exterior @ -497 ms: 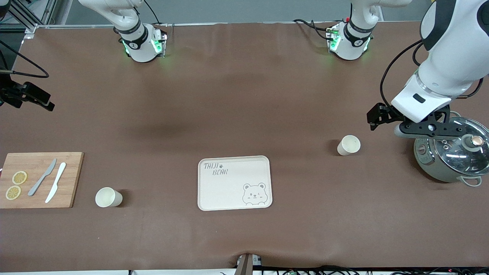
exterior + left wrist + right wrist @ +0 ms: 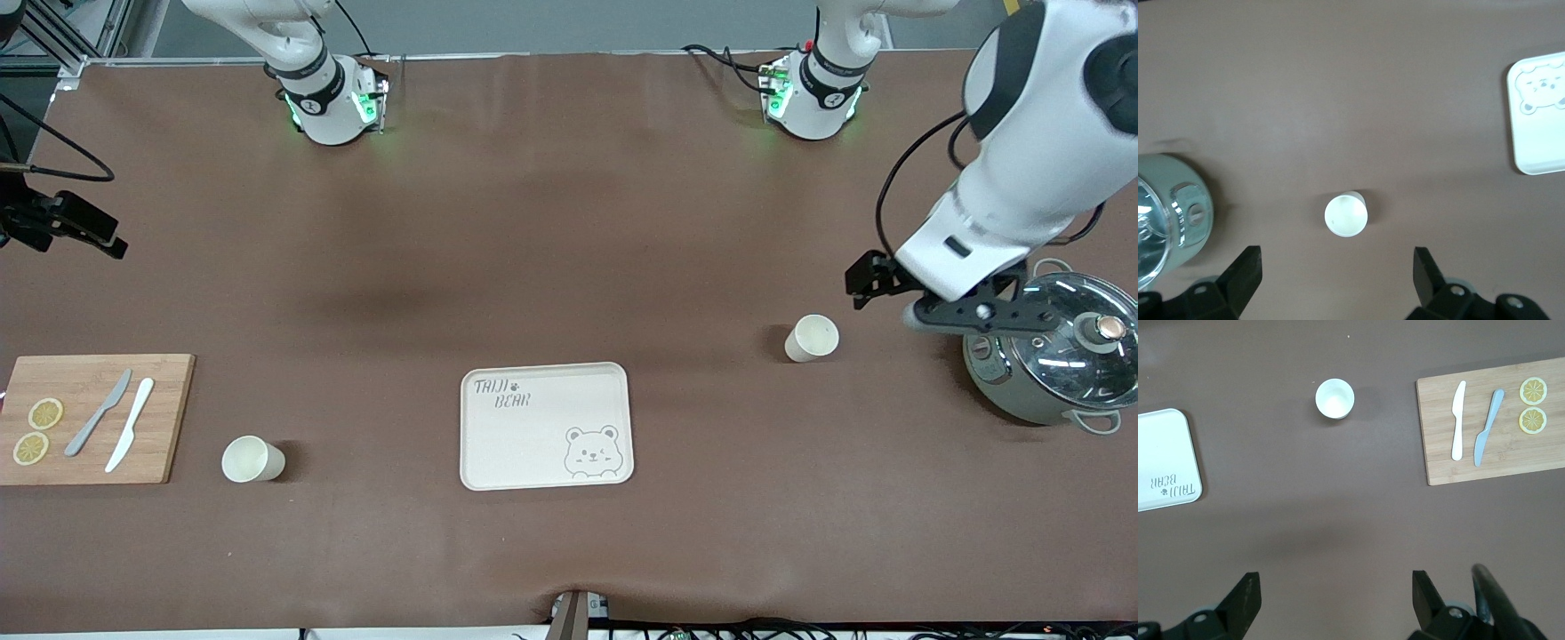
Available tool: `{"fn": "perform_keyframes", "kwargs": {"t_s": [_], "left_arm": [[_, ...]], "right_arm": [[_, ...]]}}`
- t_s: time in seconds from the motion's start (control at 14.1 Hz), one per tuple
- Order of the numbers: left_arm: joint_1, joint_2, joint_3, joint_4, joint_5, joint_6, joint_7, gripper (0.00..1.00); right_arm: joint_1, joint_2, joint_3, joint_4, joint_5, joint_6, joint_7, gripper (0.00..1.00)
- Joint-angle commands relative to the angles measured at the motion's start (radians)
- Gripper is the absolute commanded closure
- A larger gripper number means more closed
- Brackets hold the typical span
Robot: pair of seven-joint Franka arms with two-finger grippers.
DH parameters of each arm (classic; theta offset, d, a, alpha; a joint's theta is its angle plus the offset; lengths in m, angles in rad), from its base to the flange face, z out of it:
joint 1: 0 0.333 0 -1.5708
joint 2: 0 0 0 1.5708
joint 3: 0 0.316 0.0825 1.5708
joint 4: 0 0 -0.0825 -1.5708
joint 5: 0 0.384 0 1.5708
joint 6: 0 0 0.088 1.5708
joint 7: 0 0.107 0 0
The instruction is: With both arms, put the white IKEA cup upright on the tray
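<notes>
The cream tray [image 2: 544, 444] lies in the middle of the table, near the front camera; nothing is on it. One white cup [image 2: 811, 338] stands upright toward the left arm's end. My left gripper [image 2: 978, 313] hangs open and empty above the table between this cup and a pot; in the left wrist view [image 2: 1337, 270] the cup [image 2: 1346, 215] sits just ahead of the open fingers. A second white cup [image 2: 252, 460] stands upright toward the right arm's end, also seen in the right wrist view [image 2: 1335, 398]. My right gripper [image 2: 1337, 593] is open and empty, high over bare table.
A grey-green pot with a glass lid [image 2: 1053, 356] stands at the left arm's end, partly under the left gripper. A wooden cutting board [image 2: 169, 418] with two knives and two lemon slices lies at the right arm's end. The tray shows in both wrist views [image 2: 1541, 140] [image 2: 1165, 447].
My left arm has shifted a little away from the pot toward the nearby cup. The cups, the tray and the right arm have not moved.
</notes>
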Motion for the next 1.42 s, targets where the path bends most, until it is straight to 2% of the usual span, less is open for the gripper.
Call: {"fn": "perform_keyframes", "kwargs": {"t_s": [0.0, 0.21, 0.43, 0.57, 0.92, 1.21, 1.35], "left_arm": [[0.012, -0.035, -0.007, -0.202, -0.037, 0.163, 0.047, 0.00], [0.053, -0.036, -0.007, -0.312, -0.064, 0.247, 0.160, 0.00], [0.119, -0.068, -0.009, -0.504, -0.067, 0.447, 0.274, 0.00], [0.135, -0.084, -0.009, -0.582, -0.068, 0.527, 0.306, 0.00], [0.135, -0.073, -0.009, -0.684, -0.068, 0.681, 0.311, 0.00], [0.135, -0.044, -0.007, -0.708, -0.068, 0.745, 0.311, 0.00], [0.136, -0.029, -0.007, -0.737, -0.068, 0.808, 0.311, 0.00]], "right_arm": [[-0.003, -0.024, 0.002, -0.021, -0.015, 0.018, 0.005, 0.00], [-0.003, -0.007, 0.002, -0.020, -0.015, 0.061, 0.005, 0.00], [0.004, 0.056, 0.003, -0.009, -0.008, 0.113, 0.005, 0.00], [0.010, 0.112, 0.005, 0.000, 0.000, 0.142, 0.005, 0.00], [0.060, 0.272, 0.005, 0.023, 0.002, 0.248, 0.006, 0.00], [0.076, 0.375, 0.005, 0.028, 0.002, 0.366, 0.006, 0.00], [0.082, 0.439, 0.005, 0.074, 0.000, 0.392, 0.006, 0.00]]}}
